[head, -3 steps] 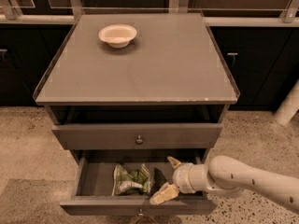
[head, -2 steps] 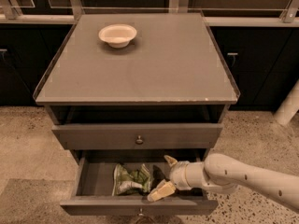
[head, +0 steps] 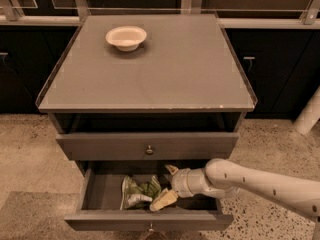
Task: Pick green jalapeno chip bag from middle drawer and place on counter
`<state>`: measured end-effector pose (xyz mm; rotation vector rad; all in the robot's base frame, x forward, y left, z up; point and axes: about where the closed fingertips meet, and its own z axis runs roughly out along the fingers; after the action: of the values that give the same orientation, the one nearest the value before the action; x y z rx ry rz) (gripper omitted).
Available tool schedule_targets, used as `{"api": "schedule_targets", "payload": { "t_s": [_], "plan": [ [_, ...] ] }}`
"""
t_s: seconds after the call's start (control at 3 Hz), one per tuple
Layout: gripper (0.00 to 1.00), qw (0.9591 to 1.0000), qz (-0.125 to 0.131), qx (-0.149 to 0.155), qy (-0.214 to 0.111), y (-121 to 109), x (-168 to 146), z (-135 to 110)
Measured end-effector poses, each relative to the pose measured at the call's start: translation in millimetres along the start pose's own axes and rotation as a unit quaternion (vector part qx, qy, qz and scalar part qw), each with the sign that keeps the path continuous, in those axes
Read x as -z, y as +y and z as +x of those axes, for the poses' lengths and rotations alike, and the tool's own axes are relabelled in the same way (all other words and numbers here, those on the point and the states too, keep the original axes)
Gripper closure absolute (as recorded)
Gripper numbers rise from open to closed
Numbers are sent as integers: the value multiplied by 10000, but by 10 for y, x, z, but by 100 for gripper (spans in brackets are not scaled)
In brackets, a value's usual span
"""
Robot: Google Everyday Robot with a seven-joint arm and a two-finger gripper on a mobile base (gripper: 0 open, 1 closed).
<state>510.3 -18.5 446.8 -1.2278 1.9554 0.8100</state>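
Observation:
The green jalapeno chip bag (head: pixel 136 192) lies crumpled in the open middle drawer (head: pixel 110 220), left of centre. My gripper (head: pixel 164 186) reaches into the drawer from the right. It is open, with one cream fingertip behind the bag's right end and the other in front of it, close against the bag. The grey counter (head: pixel 170 69) is the cabinet top above.
A cream round bowl (head: pixel 126 36) stands at the back left of the counter. The upper knobbed drawer (head: pixel 148 146) is closed just above my arm. A speckled floor surrounds the cabinet; dark cupboards stand behind and a white post (head: pixel 307 115) at right.
My gripper has moved left inside the drawer, closer to the chip bag. Its fingers now straddle the bag's right end. The bag has not moved.

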Motion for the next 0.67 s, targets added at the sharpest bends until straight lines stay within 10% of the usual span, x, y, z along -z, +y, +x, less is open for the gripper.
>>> {"api": "schedule_targets", "payload": {
  "t_s": [0.67],
  "plan": [
    [0,9997,155,-185,-84,-128,-54,86]
  ]
}}
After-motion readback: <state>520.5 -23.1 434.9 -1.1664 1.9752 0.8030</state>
